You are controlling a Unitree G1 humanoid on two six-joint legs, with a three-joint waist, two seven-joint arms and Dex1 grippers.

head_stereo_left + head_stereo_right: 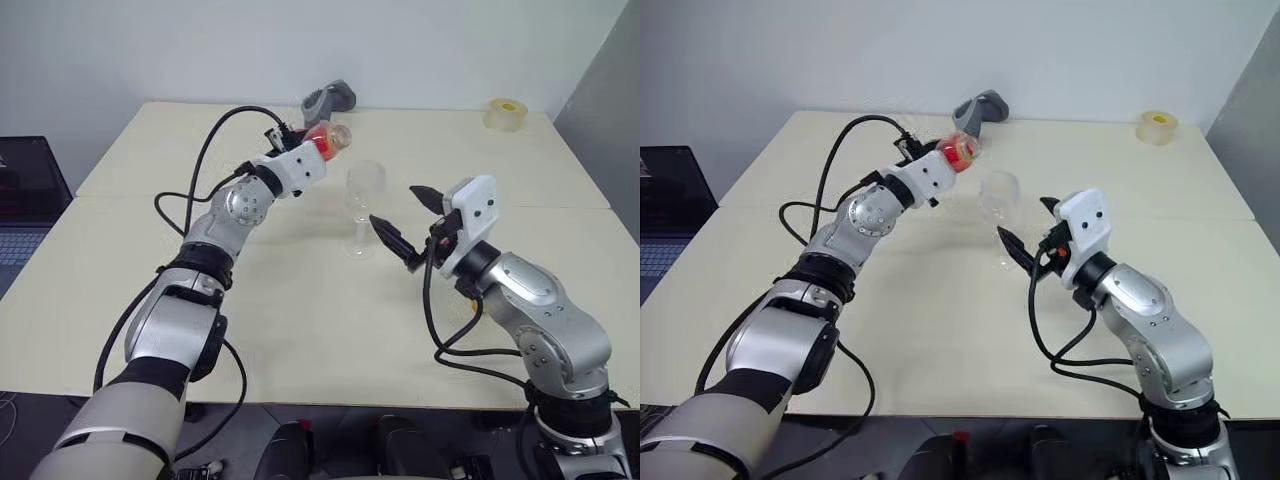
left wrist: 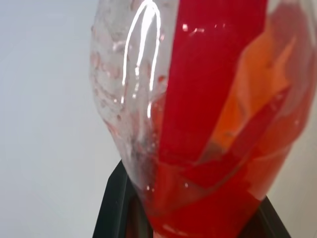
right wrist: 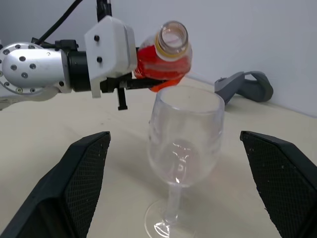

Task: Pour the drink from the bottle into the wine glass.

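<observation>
My left gripper [image 1: 308, 148] is shut on the bottle [image 1: 326, 138], a small clear one with a red label strip. It is tipped over with its uncapped mouth [image 3: 172, 35] higher than the rim of the wine glass [image 1: 363, 205] but not yet over it. The red drink [image 2: 208, 163] sits low in the bottle's body. The clear stemmed wine glass [image 3: 185, 134] stands upright on the table. I cannot tell whether a faint pink tint low in its bowl is liquid. My right gripper [image 1: 392, 203] is open, one finger on each side of the glass and just short of it.
A grey hand-held device [image 1: 330, 98] lies at the table's far edge behind the bottle. A tape roll [image 1: 507, 113] sits at the far right corner. A laptop [image 1: 25, 200] stands off the table's left side. The cream table [image 1: 300, 330] has bare room in front.
</observation>
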